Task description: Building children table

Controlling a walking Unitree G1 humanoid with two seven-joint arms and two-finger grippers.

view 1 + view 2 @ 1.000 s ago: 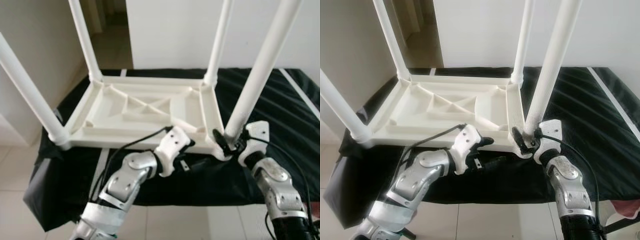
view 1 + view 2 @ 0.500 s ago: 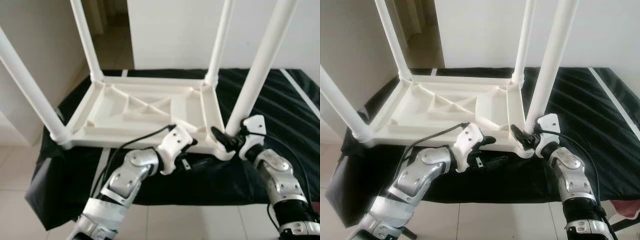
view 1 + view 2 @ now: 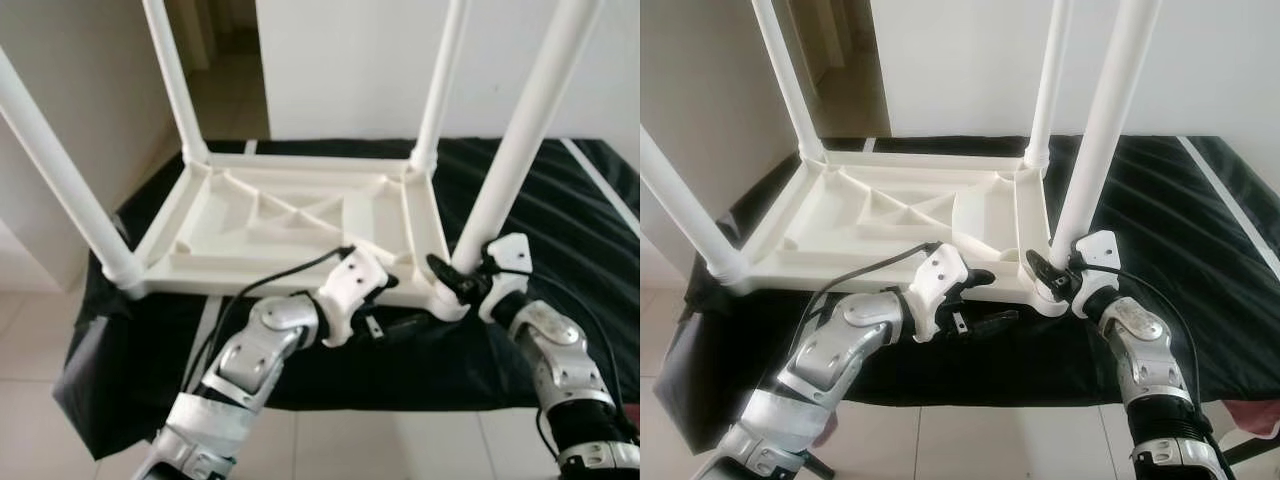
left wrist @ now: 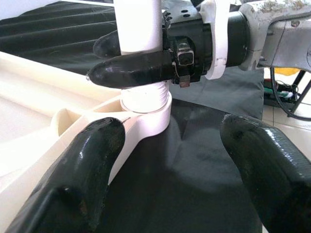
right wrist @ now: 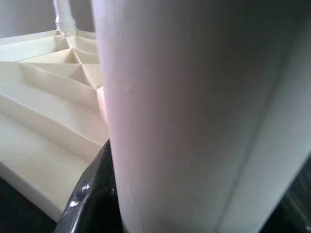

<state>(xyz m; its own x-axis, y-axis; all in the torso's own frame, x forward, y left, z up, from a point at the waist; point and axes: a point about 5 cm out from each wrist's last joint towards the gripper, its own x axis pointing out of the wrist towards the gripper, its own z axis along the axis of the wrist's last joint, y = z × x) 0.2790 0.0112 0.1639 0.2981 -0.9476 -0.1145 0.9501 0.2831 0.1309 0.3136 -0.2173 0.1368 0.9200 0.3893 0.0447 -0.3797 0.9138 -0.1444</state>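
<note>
Around table leg [image 4: 140, 29]: right gripper [image 4: 129, 58]

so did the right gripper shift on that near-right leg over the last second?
Yes, slightly. The right gripper has crept a little up the near-right leg, judged against the socket; jaws clamped on it.

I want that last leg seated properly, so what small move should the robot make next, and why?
Probably keep twisting the near-right leg with the right gripper, whose fingers clamp its base just above the corner socket. The open left gripper hovers beside the upturned tabletop.
</note>
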